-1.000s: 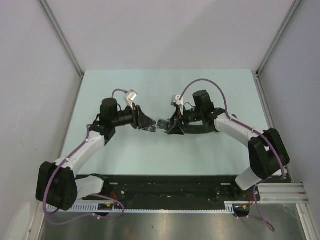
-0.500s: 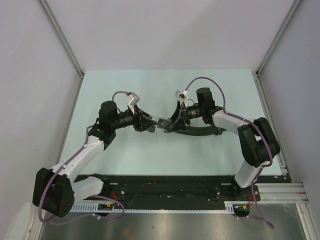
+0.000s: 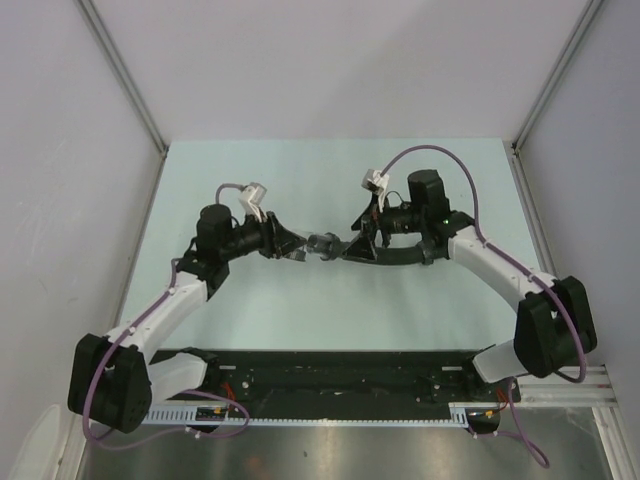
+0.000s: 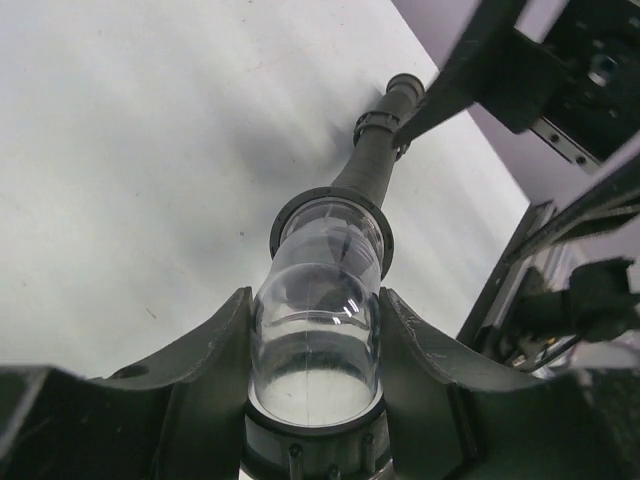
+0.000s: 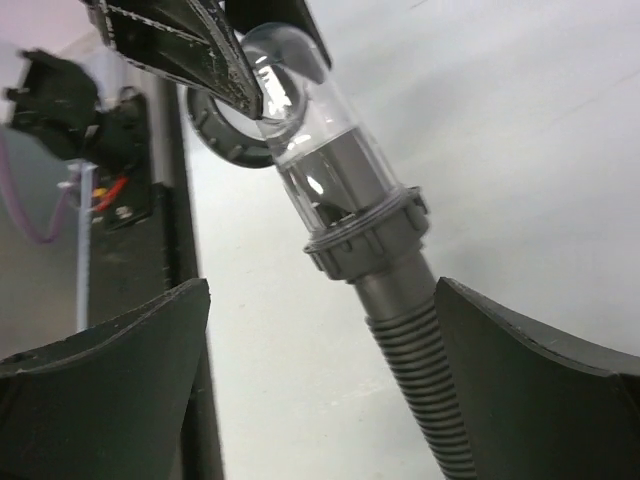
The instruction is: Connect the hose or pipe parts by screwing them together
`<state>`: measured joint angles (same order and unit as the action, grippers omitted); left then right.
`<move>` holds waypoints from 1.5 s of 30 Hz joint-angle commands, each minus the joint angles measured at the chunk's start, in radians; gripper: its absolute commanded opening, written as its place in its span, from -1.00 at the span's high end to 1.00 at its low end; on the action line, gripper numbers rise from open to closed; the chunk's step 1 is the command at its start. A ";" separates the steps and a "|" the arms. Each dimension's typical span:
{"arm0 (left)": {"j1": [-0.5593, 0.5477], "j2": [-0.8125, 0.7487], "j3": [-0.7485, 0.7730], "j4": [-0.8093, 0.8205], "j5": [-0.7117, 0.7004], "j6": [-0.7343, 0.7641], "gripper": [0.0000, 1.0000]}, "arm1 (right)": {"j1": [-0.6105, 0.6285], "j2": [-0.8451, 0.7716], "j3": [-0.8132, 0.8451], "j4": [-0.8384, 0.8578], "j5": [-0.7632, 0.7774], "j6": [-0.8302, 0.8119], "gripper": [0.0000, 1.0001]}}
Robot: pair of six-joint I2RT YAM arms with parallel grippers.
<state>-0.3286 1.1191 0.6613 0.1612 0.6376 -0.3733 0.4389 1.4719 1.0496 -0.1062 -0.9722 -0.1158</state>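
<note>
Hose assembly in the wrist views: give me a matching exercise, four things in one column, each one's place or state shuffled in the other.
Column one:
1. clear plastic tube section
2. dark grey ribbed flexible hose
3. grey ridged collar nut
4. right gripper

Column two:
A. open wide
B. joins tube to hose
C. clamped by the left gripper
D. runs between two jaws, gap on the left side only

Pairs: 1-C, 2-D, 3-B, 4-A.

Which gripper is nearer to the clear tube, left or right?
Left. The left gripper clamps the clear tube between its fingers; the right gripper stands open around the ribbed hose, beyond the grey collar.
</note>
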 commanded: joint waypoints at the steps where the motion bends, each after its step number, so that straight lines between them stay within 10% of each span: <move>1: 0.045 0.011 0.023 -0.015 -0.001 -0.234 0.99 | 0.085 -0.114 0.003 -0.024 0.309 -0.152 -1.00; 10: 0.092 0.062 0.054 -0.092 0.100 -0.568 0.99 | 0.363 -0.349 -0.410 0.564 0.782 -0.456 -0.99; 29: 0.112 0.030 0.026 -0.081 0.234 -0.848 0.99 | 0.569 -0.145 -0.510 0.867 1.144 -0.769 -0.85; 36: 0.112 0.053 0.047 -0.071 0.270 -0.781 0.99 | 0.557 -0.153 -0.470 0.805 0.997 -0.748 -0.06; 45: 0.109 0.166 0.087 -0.012 0.341 -0.460 0.99 | 0.285 -0.165 -0.275 0.400 0.268 -0.351 0.34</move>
<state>-0.2127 1.2530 0.7094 0.0536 0.8768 -1.0130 0.8261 1.3243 0.6632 0.4099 -0.2260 -0.6918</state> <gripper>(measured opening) 0.507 0.714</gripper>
